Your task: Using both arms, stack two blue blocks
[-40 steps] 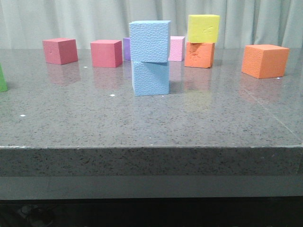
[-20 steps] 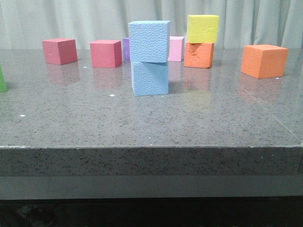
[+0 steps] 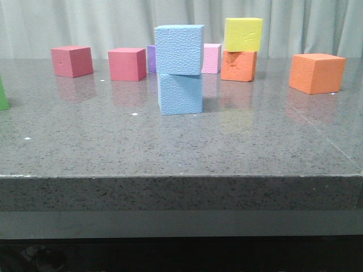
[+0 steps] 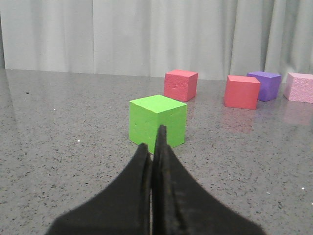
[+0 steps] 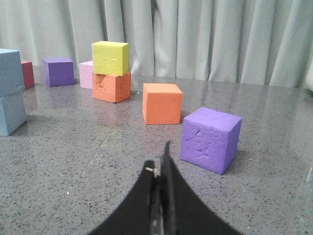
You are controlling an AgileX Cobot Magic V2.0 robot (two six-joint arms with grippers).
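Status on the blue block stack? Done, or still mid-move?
Looks done: the upper blue block sits on the lower blue block, slightly twisted and overhanging but free-standing. Nothing in hand: the left gripper and right gripper are both shut, empty and away from the stack. Nothing visibly left.

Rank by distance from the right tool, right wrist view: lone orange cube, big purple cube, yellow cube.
From the right tool:
1. Big purple cube, just ahead, robot's right.
2. Lone orange cube, farther out, roughly straight ahead.
3. Yellow cube, farthest, stacked on another orange cube near the curtain.
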